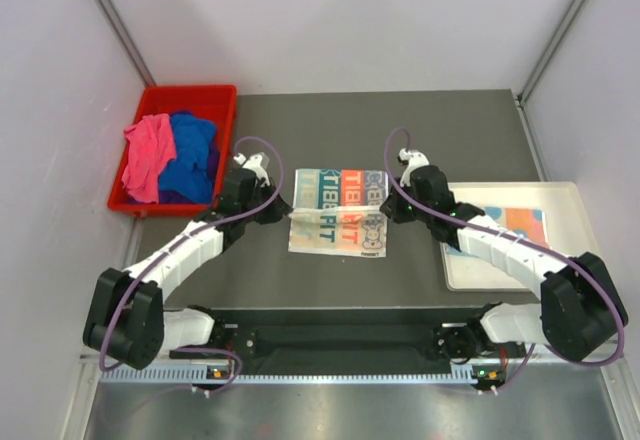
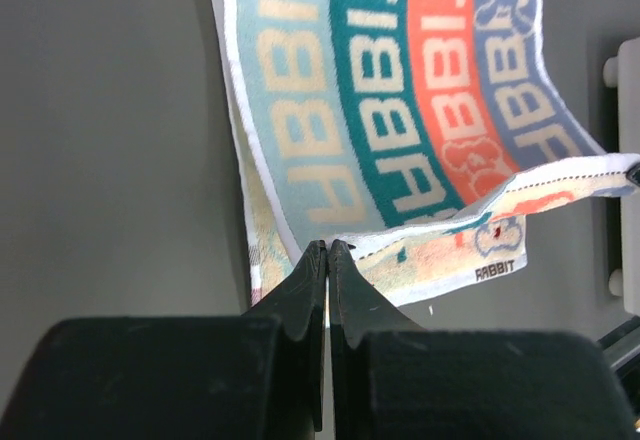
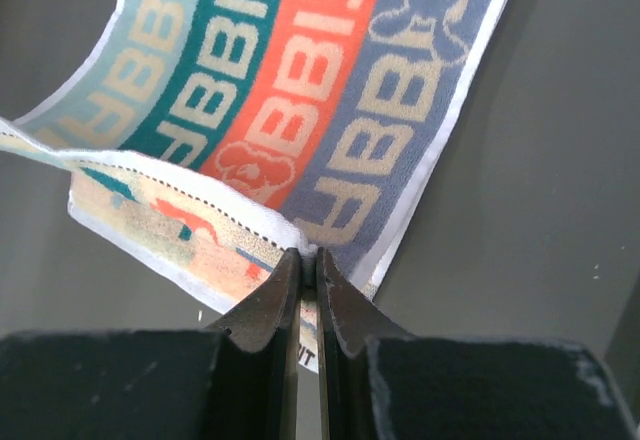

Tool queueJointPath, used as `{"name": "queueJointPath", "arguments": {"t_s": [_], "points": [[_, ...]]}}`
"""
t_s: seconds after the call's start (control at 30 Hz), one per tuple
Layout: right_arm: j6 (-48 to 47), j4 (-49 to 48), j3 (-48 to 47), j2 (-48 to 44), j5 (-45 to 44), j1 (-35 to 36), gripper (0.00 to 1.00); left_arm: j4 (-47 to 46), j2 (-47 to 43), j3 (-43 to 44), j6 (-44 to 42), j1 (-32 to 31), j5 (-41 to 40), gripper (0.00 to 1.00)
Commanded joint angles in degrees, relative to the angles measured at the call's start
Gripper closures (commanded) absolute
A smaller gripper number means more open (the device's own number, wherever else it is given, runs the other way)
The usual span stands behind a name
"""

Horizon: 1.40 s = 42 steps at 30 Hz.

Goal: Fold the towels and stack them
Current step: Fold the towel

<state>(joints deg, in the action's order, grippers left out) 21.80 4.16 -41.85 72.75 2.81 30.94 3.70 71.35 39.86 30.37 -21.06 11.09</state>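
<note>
A cream towel with teal and orange lettering [image 1: 338, 210] lies mid-table, its far half lifted and folded toward the near edge. My left gripper [image 1: 283, 210] is shut on the towel's left corner [image 2: 340, 245]. My right gripper [image 1: 392, 207] is shut on its right corner [image 3: 300, 245]. Both hold the folded edge well above the lower layer, which shows in the left wrist view [image 2: 380, 90] and in the right wrist view [image 3: 300, 70]. A pink towel [image 1: 147, 155] and a royal blue towel [image 1: 193, 155] lie bunched in the red bin [image 1: 170, 95].
The red bin stands at the far left. A white flat tray [image 1: 470, 265] at the right holds a folded patterned towel [image 1: 520, 222], partly covered by my right arm.
</note>
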Motion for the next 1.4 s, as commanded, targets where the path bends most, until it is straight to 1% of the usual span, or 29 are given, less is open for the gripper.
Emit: {"name": "queueJointPath", "arguments": {"t_s": [0.0,0.23,0.3,0.4,0.5,0.53,0.57,0.73,0.83,0.87,1.0,1.1,1.17,1.2,1.27,1.37], "points": [[1.0,-1.8,1.4,-1.4,-0.5,1.2,1.00,-0.1,-1.4,-1.8,-0.3,-0.6,-0.2,1.00],[2.5,-3.7,4.6,0.3,-0.5,2.5,1.00,0.2,1.0,-3.9,0.0,-1.4,0.6,1.00],[3.1,-5.6,5.4,1.1,-0.5,3.2,1.00,0.2,1.5,-4.2,-0.1,-1.4,0.5,1.00],[3.6,-7.0,6.7,2.3,-0.6,3.6,0.98,0.0,2.1,-5.1,0.0,-1.6,0.3,1.00],[3.8,-7.7,7.4,3.2,-0.6,3.9,0.93,-0.1,3.1,-5.3,-0.1,-1.7,0.2,0.99],[3.9,-7.8,7.6,3.4,-0.6,4.0,0.89,-0.1,3.4,-5.4,0.0,-1.7,0.2,0.98],[3.9,-7.7,7.7,3.5,-0.7,4.0,0.86,-0.1,3.6,-5.5,0.0,-1.7,0.2,0.92],[3.9,-6.6,8.1,1.9,-1.1,4.0,0.67,1.1,2.7,-5.3,-0.3,-1.8,0.2,0.75],[3.9,-5.0,8.2,-0.3,-1.2,4.0,0.58,3.9,0.4,-4.4,-0.7,-1.8,-0.4,0.70],[3.9,-4.4,8.3,-1.9,-1.5,4.0,0.56,5.9,-0.2,-4.0,-1.1,-1.8,-0.5,0.69],[4.0,-1.2,7.9,-4.8,-2.5,4.1,0.55,10.4,-4.4,-1.7,-1.6,-1.8,-1.9,0.69],[4.2,0.5,7.0,-5.6,-4.0,4.2,0.55,11.7,-6.0,-0.3,-0.8,-1.8,-2.3,0.70],[4.4,0.9,6.2,-4.8,-4.1,4.2,0.55,11.4,-6.0,0.2,-0.1,-1.8,-2.2,0.70],[4.7,0.9,5.9,-4.6,-4.1,4.5,0.56,11.1,-5.2,0.8,0.1,-1.8,-1.3,0.73],[5.3,0.8,5.5,-3.5,-4.6,5.4,0.59,10.6,-3.4,2.0,0.7,-2.0,-0.6,0.74],[6.3,0.8,5.5,-1.7,-5.6,6.8,0.60,8.1,-1.0,1.7,1.5,-2.5,0.5,0.74]]}}
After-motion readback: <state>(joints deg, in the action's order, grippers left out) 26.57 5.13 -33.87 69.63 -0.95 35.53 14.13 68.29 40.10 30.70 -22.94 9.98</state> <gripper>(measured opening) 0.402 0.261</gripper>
